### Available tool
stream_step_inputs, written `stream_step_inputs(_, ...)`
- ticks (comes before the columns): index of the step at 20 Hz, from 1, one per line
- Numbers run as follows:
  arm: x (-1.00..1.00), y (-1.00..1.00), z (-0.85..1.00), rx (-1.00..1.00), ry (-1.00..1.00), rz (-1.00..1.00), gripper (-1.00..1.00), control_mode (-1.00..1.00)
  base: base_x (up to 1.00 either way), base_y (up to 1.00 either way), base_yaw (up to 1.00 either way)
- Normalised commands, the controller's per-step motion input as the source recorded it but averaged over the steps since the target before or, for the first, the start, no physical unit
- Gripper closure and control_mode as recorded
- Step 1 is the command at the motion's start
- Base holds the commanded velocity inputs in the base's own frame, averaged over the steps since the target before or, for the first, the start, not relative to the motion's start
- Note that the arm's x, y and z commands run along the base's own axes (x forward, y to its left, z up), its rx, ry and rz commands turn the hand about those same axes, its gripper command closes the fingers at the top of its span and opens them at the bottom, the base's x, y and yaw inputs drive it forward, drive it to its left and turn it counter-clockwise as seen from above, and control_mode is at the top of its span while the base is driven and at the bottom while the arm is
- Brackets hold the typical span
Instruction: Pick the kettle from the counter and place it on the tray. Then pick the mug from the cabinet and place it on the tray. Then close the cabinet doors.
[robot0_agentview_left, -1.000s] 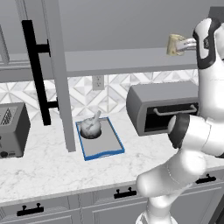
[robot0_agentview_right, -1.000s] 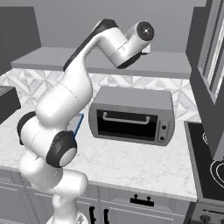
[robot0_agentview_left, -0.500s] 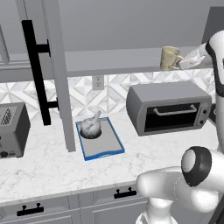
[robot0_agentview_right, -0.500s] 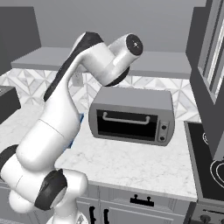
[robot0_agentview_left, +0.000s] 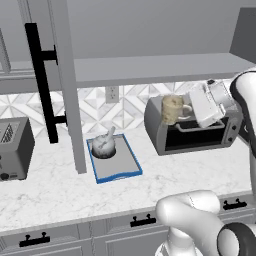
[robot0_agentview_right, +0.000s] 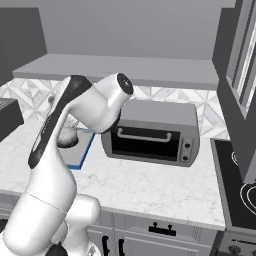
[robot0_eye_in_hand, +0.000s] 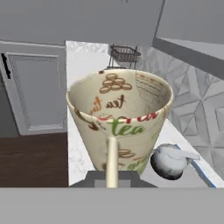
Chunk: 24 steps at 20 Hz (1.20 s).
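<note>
In the left base view, the kettle (robot0_agentview_left: 104, 146) is seen already resting on the blue-rimmed tray (robot0_agentview_left: 127, 167), which lies on the marble tabletop (robot0_agentview_left: 55, 192) at about 7 o'clock from the toaster oven (robot0_agentview_left: 195, 132). The mug (robot0_agentview_left: 172, 109) is carried in the air in front of the toaster oven's upper left corner, held by its loop handle in the pincer (robot0_agentview_left: 189, 108). The cabinet door (robot0_agentview_left: 62, 85) with its black bar handle stands open at 10 o'clock from the tray. The second step, moving the mug to the tray, is judged to be in hand.

In the right base view, the arm's wrist is seen in front of the toaster oven (robot0_agentview_right: 155, 135), and a blue edge of the tray (robot0_agentview_right: 85, 150) is glimpsed at 8 o'clock from it.

In the hand view, the mug (robot0_eye_in_hand: 119, 118), printed with "tea", is seen from above, its handle clamped between the nearly closed fingers. The kettle (robot0_eye_in_hand: 171, 161) sits at 4 o'clock from the mug, well below it. The next move is judged to call for a shift toward the tray's free near part, a descent clear of the kettle, then release; the doors are left to be closed.
</note>
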Motion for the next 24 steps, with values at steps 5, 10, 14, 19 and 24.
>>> stream_step_inputs(5, -0.40, 1.00, -1.00, -0.01, -0.02, 0.32, 1.00, -1.00, 0.00, 0.00, 0.00)
stream_step_inputs(10, 0.38, 0.96, -1.00, 0.00, 0.09, 0.20, 1.00, -1.00, 0.00, 0.00, 0.00)
stream_step_inputs(14, 0.90, 0.48, -0.95, 0.00, 0.15, 0.15, 1.00, -1.00, 0.00, 0.00, 0.00)
stream_step_inputs(19, 0.78, 0.04, -0.52, 0.01, 0.11, 0.05, 1.00, -1.00, 0.00, 0.00, 0.00)
stream_step_inputs(24, 0.57, 0.00, -0.07, 0.00, 0.05, 0.00, 1.00, -1.00, 0.00, 0.00, 0.00)
